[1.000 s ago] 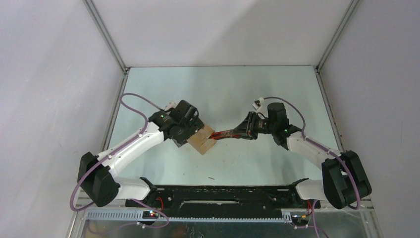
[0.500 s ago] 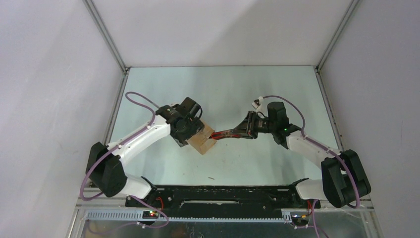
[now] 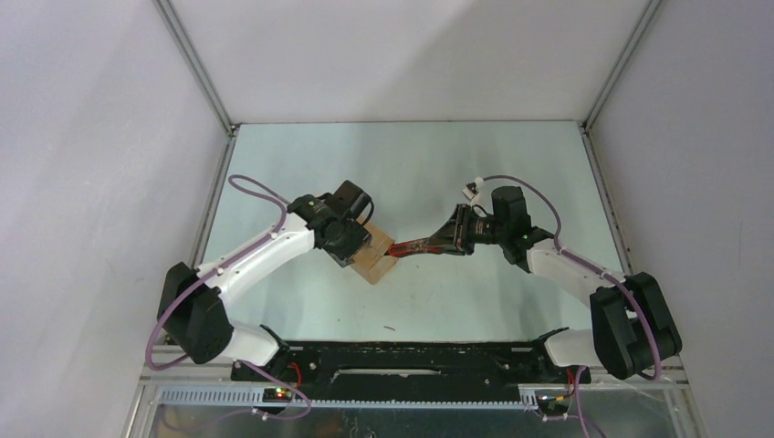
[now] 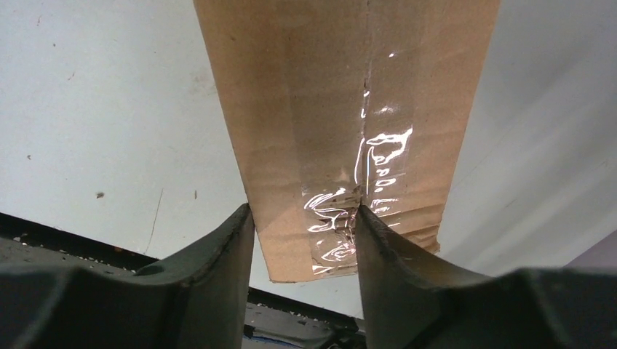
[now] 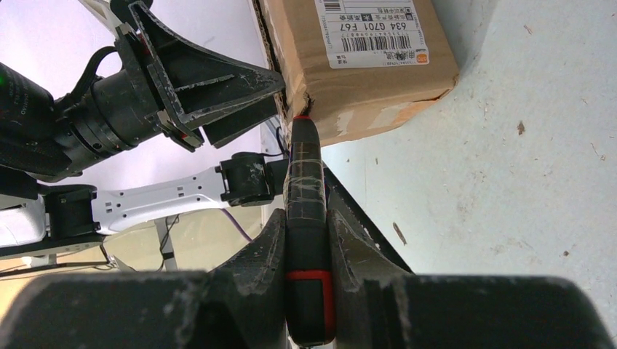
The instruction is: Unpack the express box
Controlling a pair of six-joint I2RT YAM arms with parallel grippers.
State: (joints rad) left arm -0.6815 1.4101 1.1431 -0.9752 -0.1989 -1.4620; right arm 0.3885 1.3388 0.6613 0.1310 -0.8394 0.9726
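Note:
The express box [image 3: 376, 263], a small brown carton, sits tilted at mid table. Its taped seam faces the left wrist view [image 4: 349, 109] and its white label faces the right wrist view [image 5: 371, 33]. My left gripper [image 3: 351, 239] is closing on the box's far-left part, one finger at the box's edge and the other over the tape [image 4: 304, 211]. My right gripper [image 3: 449, 241] is shut on the red-and-black utility knife [image 5: 305, 182]. The knife tip touches the box's corner edge just below the label. The knife also shows in the top view [image 3: 415, 246].
The pale table [image 3: 411, 164] is walled by grey panels on three sides. A black rail [image 3: 392, 360] runs along the near edge. A small dark scrap [image 3: 390, 328] lies on the table in front of the box.
My left arm's elbow swung in and its wrist turned slightly while the gripper was closing on the box. The right arm, the knife and the box barely moved.

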